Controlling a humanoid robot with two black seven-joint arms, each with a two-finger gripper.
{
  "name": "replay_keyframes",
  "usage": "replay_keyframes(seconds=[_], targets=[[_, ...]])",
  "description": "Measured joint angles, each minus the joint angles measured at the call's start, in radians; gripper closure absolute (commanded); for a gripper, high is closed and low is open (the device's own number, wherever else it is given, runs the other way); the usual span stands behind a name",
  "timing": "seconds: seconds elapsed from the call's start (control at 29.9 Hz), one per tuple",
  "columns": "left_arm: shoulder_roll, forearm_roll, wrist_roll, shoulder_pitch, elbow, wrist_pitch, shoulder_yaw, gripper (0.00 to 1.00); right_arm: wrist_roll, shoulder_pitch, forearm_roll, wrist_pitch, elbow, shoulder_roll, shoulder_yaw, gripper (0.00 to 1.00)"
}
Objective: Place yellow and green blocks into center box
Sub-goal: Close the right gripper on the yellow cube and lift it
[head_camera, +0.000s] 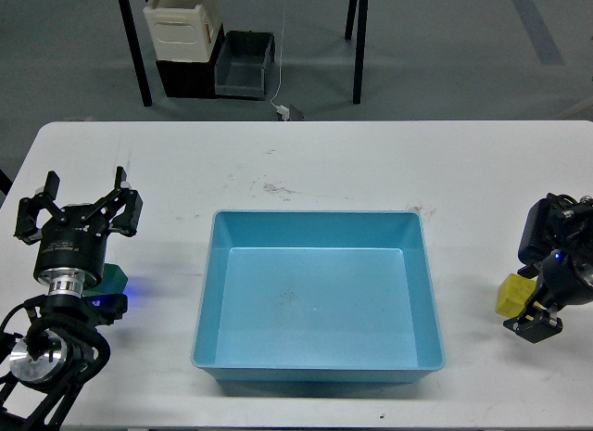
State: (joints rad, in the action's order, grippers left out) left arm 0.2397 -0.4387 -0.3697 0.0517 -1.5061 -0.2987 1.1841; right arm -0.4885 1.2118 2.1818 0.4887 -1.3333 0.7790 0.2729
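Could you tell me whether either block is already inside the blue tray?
No, the blue tray holds nothing; the green block and yellow block sit outside.

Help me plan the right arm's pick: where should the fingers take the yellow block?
Probably from above, on two opposite side faces of the yellow block. It sits on the table, its top left exposed; the right gripper hides its right side.

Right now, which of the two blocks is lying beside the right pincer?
The yellow block, on the table right of the blue box, touching or nearly touching the right pincer. The green block is on the opposite side, partly hidden behind the left arm.
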Motion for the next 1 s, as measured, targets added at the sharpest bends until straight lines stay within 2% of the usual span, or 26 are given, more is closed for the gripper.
replay_keyframes(seconds=[0.17,0.23,0.3,0.5,0.57,0.63,0.67,0.8,0.87,1.0], targets=[[0.0,0.0,0.0,-0.001,0.001,0.0,0.001,0.0,0.0,-0.017,0.0,0.0,0.041,-0.003,0.003,0.02],[0.0,0.0,0.0,-0.001,0.001,0.0,0.002,0.0,0.0,-0.025,0.0,0.0,0.047,-0.004,0.004,0.06],[0.001,0.0,0.0,-0.001,0.005,-0.001,0.002,0.0,0.0,-0.029,0.0,0.0,0.052,-0.007,0.003,0.19],[-0.001,0.0,-0.003,-0.001,0.013,-0.001,0.003,0.0,0.0,-0.051,0.0,0.0,0.048,-0.035,-0.013,0.24],[-0.002,0.0,-0.004,-0.001,0.015,-0.001,0.003,0.0,0.0,-0.054,0.0,0.0,0.052,-0.04,-0.014,0.33],[-0.002,0.0,-0.004,-0.001,0.015,-0.002,0.002,0.0,0.0,-0.054,0.0,0.0,0.052,-0.041,-0.015,0.54],[-0.002,0.0,-0.005,-0.001,0.015,-0.002,0.002,0.0,0.0,-0.054,0.0,0.0,0.051,-0.041,-0.015,0.61],[-0.001,0.0,-0.005,-0.001,0.016,-0.002,0.003,0.0,0.0,-0.047,0.0,0.0,0.051,-0.041,-0.014,0.83],[-0.001,0.0,-0.005,-0.001,0.017,-0.002,0.003,0.0,0.0,-0.042,0.0,0.0,0.051,-0.04,-0.014,0.91],[-0.001,0.0,-0.006,-0.001,0.017,-0.002,0.003,0.0,0.0,-0.01,0.0,0.0,0.048,-0.037,-0.014,0.92]])
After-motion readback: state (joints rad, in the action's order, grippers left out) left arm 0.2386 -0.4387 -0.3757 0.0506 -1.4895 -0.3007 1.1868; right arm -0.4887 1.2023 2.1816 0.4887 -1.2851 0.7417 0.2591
